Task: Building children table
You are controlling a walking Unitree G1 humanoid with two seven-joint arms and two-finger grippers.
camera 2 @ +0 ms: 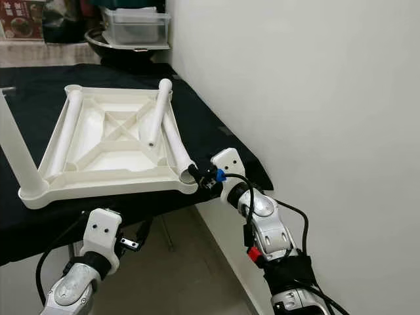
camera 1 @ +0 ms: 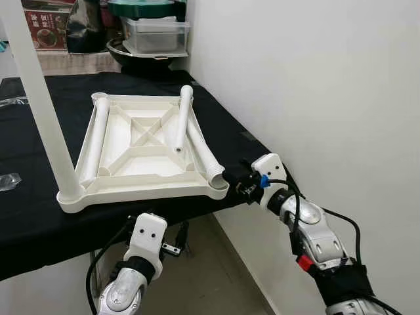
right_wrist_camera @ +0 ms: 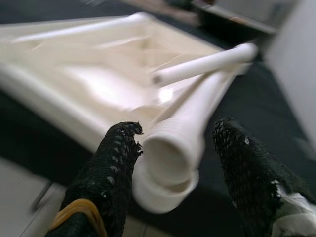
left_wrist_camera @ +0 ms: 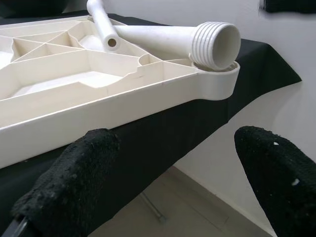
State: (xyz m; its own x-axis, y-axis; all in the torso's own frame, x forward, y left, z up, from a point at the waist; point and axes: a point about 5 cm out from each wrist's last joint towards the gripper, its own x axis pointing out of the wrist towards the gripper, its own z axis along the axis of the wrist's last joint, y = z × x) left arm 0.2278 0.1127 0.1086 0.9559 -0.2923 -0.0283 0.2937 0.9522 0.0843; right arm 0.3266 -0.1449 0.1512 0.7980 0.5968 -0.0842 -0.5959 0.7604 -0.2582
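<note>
A white plastic tabletop (camera 1: 141,186) lies upside down on the black-covered table (camera 1: 39,223). One white leg (camera 1: 39,98) stands upright in its near left corner socket. Three loose legs lie inside it: one along the left side (camera 1: 97,134), one slanting across (camera 1: 184,118), and one along the right side (camera 1: 203,154) with its threaded end (right_wrist_camera: 170,158) over the near right corner. My right gripper (camera 1: 237,178) is open at that corner, its fingers (right_wrist_camera: 116,163) on either side of the threaded end. My left gripper (left_wrist_camera: 173,143) is open just in front of the table's front edge, with nothing between its fingers.
A white wall (camera 1: 315,79) runs close along the table's right side. Plastic containers (camera 1: 154,33) and a dark bowl (camera 1: 141,58) stand behind the table. A small plastic bag (camera 1: 8,180) lies at the left. Bare floor (camera 1: 210,275) lies under the front edge.
</note>
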